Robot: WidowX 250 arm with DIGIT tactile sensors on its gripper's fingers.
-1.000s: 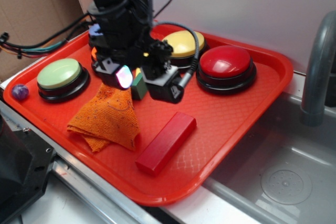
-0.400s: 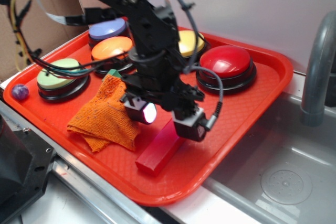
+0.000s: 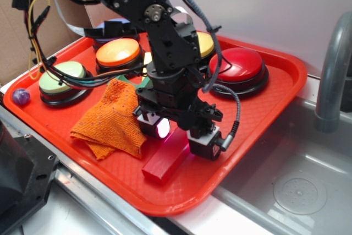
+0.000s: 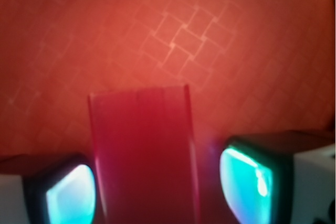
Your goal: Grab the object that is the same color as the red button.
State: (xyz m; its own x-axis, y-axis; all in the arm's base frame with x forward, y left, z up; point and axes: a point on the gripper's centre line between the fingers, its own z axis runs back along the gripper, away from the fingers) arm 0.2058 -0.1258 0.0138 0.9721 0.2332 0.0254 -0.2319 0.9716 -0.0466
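Observation:
A long red block [image 3: 160,164] lies on the red tray [image 3: 258,115] near its front edge. My gripper [image 3: 179,137] has come down over the block's far end and stands open, one lit pad on each side. In the wrist view the block [image 4: 142,150] runs up between the two glowing pads [image 4: 247,182]; a narrow gap shows on the right, and the left pad is close against it. The red button [image 3: 240,65], a big glossy dome on a black base, sits at the tray's back right, apart from the gripper.
An orange knitted cloth [image 3: 110,116] lies just left of the gripper. Orange [image 3: 117,52], pale green [image 3: 60,75] and yellow [image 3: 208,42] buttons line the tray's back and left. A purple ball [image 3: 21,96] rests at the left rim. A sink [image 3: 297,188] and grey faucet [image 3: 330,70] are at right.
The gripper has moved from above the cloth and buttons forward and down, and now straddles the red block's far end. The block has not moved.

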